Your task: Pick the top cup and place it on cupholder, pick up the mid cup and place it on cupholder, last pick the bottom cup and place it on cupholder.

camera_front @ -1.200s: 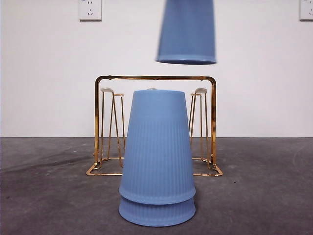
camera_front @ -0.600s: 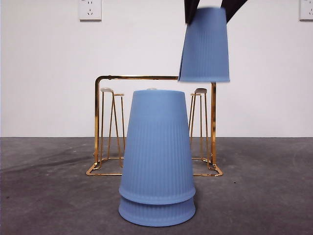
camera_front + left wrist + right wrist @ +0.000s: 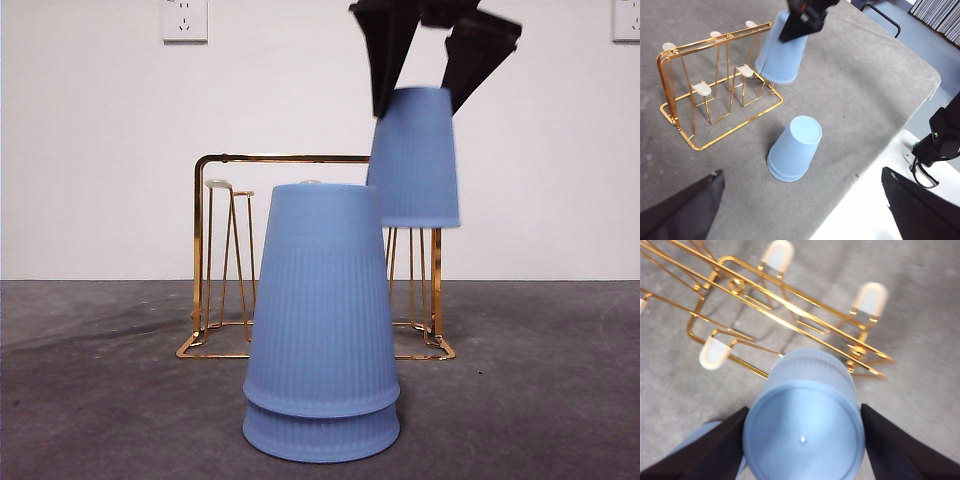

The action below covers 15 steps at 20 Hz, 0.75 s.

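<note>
Pale blue ribbed cups (image 3: pixel 321 320), gold cupholder (image 3: pixel 215 258) with white-tipped pegs (image 3: pixel 870 298).

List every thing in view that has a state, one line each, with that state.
Top cup: upside down, held in the air over the rack's end peg, not yet seated.
Right pincer: shut on the top cup's base.
Remaining cups: two nested, upside down on the table.
Cupholder: upright, its visible pegs bare.
Left pincer: open, waiting, holding nothing.

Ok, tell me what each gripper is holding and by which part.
The right gripper holds an upside-down blue cup by the sides near its closed base, above the cupholder. The left gripper holds nothing.
</note>
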{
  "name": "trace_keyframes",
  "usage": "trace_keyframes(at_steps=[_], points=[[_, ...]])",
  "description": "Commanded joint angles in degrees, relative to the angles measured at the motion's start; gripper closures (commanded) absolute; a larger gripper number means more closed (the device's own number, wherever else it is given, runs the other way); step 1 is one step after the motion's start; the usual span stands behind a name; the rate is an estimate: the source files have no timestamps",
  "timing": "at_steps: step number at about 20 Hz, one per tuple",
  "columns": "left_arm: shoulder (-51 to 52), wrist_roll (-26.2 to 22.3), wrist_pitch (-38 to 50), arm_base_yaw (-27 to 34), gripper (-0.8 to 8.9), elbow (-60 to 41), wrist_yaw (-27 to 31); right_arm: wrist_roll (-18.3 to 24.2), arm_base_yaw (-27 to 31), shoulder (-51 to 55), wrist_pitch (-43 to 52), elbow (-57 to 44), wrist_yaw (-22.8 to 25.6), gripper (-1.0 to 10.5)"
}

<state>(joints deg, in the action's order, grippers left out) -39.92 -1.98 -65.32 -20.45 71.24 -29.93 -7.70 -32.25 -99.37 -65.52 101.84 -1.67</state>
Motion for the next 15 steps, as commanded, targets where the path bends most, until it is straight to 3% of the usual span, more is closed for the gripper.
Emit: trace_keyframes(at_steps=[1,12,15], points=[[-0.1,-0.4,0.6,-0.3,3.14,1.2,-0.1,0.2,-0.4,-1.3,2.7,-1.8,0.1,7.0],[-0.1,-0.4,0.6,-0.3,3.14,1.2,-0.1,-0.6,1.0,-1.3,11.6,-12.5,0.0,7.0],[-0.1,-0.4,0.6,-0.3,3.14,1.2,-0.1,-0.6,0.9,-1.3,12.8,-12.5,-0.1,6.2]])
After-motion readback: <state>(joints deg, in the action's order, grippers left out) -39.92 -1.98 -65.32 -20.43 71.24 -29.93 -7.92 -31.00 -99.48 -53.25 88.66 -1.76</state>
